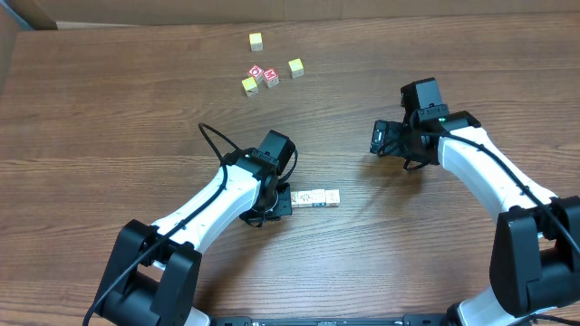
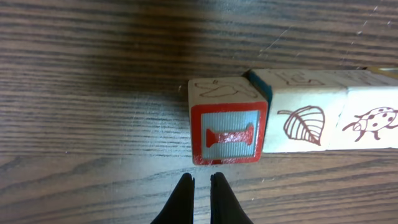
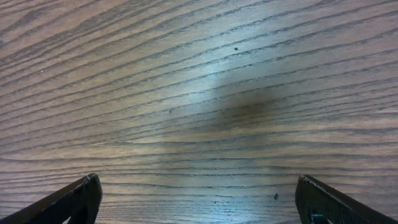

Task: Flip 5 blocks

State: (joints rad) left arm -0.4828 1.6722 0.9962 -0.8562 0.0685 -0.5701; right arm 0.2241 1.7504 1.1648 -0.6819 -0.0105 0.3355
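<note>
Four blocks (image 1: 315, 197) line up in the middle of the bench (image 1: 109, 118). Left end effector (image 2: 202, 182) is pinched shut and empty, with the red-bordered block (image 2: 229, 134) at its 12 o'clock. I'd tip that one slowly so the neighbours don't shift. Right end effector (image 3: 198, 193) gapes wide, empty.

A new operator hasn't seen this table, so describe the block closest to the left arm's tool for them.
Find the left tool, shut, near the table's middle, where a short row of blocks lies. The red-bordered block is the row's end nearest that tool; only it has a red frame, while the leaf block and ladybird block show pale faces.
</note>
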